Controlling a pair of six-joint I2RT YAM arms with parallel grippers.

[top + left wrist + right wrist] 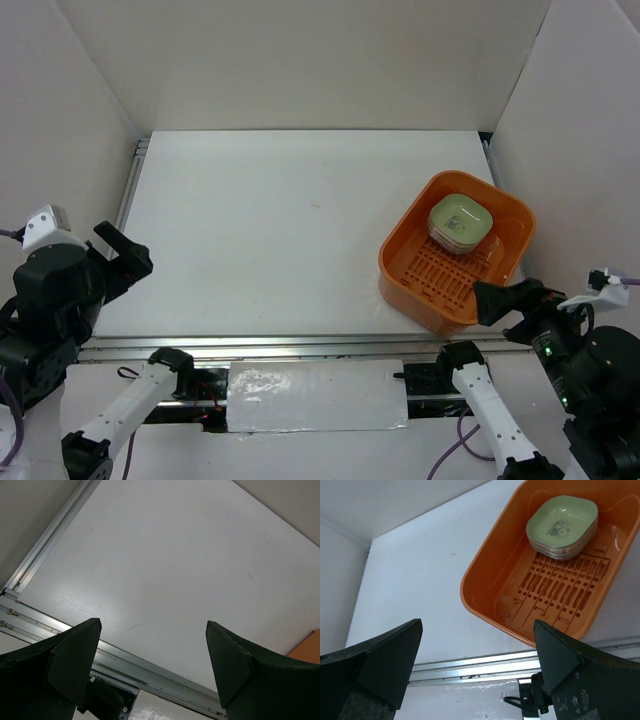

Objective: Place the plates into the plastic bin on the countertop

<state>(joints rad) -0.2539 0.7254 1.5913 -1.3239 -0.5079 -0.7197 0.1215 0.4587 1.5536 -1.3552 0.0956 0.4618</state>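
The orange plastic bin [440,275] stands on the right of the white countertop [270,230]. A stack of plates [459,221] with a green one on top sits in the bin's far end. The bin [490,585] and the stack [563,526] also show in the right wrist view. My left gripper [128,253] is open and empty above the countertop's near left edge; it also shows in the left wrist view [152,652]. My right gripper [512,298] is open and empty just off the bin's near right corner; it also shows in the right wrist view [477,652].
A metal rail [250,348] runs along the near edge, and another runs along the left edge [131,180]. White walls close in the back and both sides. The bin's slotted floor [555,592] is bare in its near half.
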